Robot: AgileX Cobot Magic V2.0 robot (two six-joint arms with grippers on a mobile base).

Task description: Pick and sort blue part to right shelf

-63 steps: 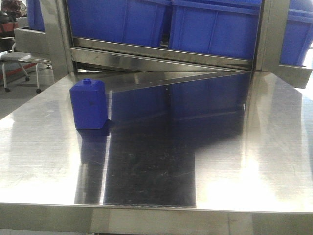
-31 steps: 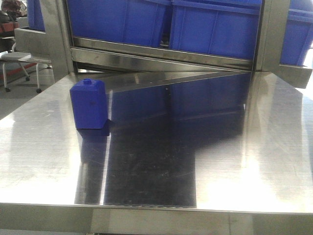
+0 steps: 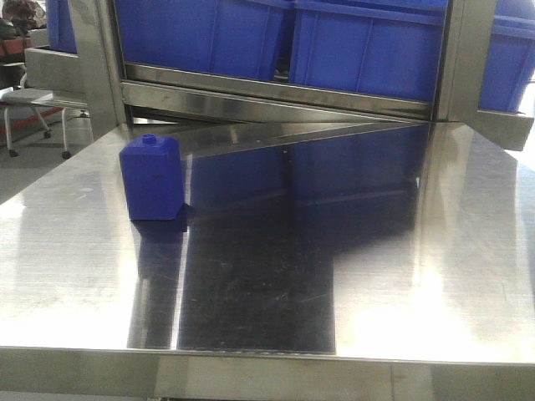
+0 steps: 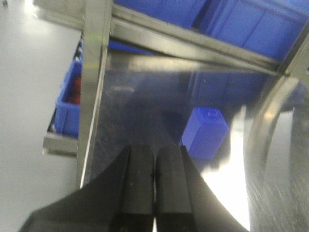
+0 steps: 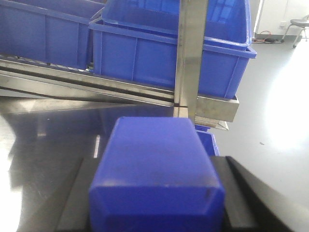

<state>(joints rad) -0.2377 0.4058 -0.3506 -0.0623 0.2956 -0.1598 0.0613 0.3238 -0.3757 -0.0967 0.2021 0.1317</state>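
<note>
A small blue part (image 3: 153, 180) with a nub on top stands upright on the left of the steel table (image 3: 435, 251). It also shows in the left wrist view (image 4: 204, 133), ahead and to the right of my left gripper (image 4: 154, 151), which is shut and empty. My right gripper (image 5: 157, 195) is shut on a second blue part (image 5: 157, 169), held between its black fingers (image 5: 237, 193) and facing the right shelf's steel post (image 5: 190, 58). The shelf's front rail (image 3: 276, 96) carries large blue bins (image 3: 368, 46). Neither gripper shows in the front view.
A low blue bin with red contents (image 4: 72, 96) sits beside the table's left edge. A chair (image 3: 33, 109) stands on the floor at the far left. Grey floor (image 5: 275, 145) lies right of the shelf end.
</note>
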